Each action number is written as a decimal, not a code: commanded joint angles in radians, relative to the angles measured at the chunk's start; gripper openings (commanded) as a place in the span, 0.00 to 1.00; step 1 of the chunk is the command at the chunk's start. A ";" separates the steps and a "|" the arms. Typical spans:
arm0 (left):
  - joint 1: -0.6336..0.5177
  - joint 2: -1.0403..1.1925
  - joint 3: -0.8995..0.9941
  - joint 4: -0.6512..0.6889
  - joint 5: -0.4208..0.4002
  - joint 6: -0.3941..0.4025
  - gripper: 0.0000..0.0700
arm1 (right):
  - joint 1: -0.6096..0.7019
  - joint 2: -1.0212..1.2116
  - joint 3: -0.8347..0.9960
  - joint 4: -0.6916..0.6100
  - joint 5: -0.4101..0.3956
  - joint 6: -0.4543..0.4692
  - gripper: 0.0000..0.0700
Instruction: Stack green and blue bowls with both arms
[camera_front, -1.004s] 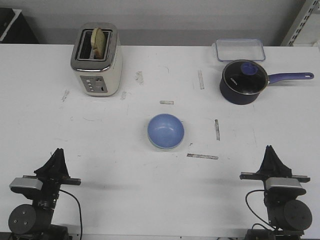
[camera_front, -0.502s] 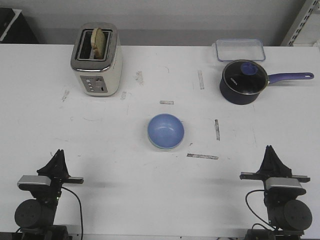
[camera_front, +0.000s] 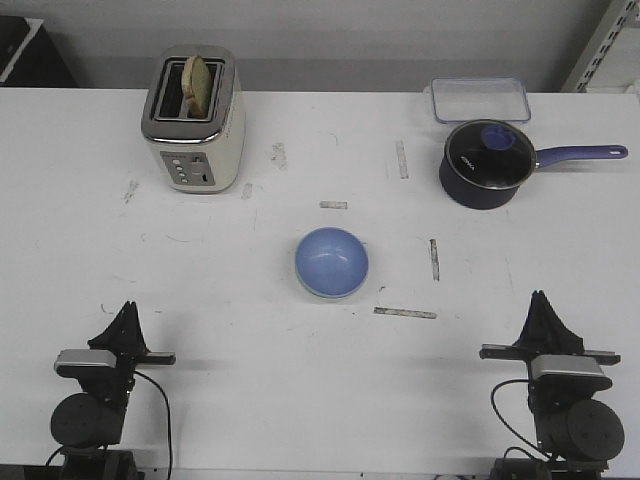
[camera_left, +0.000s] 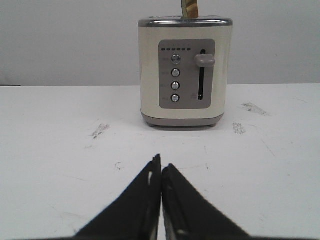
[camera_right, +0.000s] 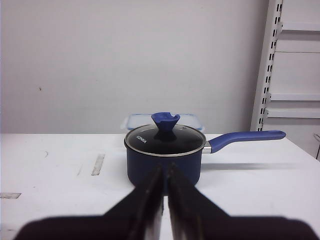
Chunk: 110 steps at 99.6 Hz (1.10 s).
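The blue bowl (camera_front: 331, 260) sits open side up in the middle of the table. A thin pale green edge shows under its near rim, so it sits nested in the green bowl (camera_front: 322, 295). My left gripper (camera_front: 128, 308) is shut and empty at the near left, well short of the bowls; in the left wrist view (camera_left: 161, 163) its fingers are pressed together. My right gripper (camera_front: 541, 298) is shut and empty at the near right; in the right wrist view (camera_right: 165, 169) only a thin gap shows between its fingers. Neither wrist view shows the bowls.
A cream toaster (camera_front: 193, 120) with toast stands at the back left and faces the left gripper (camera_left: 184, 75). A navy saucepan (camera_front: 486, 163) with a glass lid stands at the back right (camera_right: 164, 155), with a clear lidded box (camera_front: 480, 99) behind it.
My left arm has shifted a little to the right and come down toward the table. The right arm and the bowls have not moved.
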 joint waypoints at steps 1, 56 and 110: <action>0.001 -0.008 -0.017 0.040 -0.002 0.005 0.00 | 0.002 -0.001 -0.003 0.011 0.000 0.010 0.01; 0.000 -0.035 -0.024 -0.008 -0.001 0.005 0.00 | 0.002 -0.001 -0.003 0.011 0.000 0.010 0.01; 0.000 -0.035 -0.024 -0.008 -0.001 0.005 0.00 | 0.002 -0.001 -0.003 0.011 0.000 0.010 0.01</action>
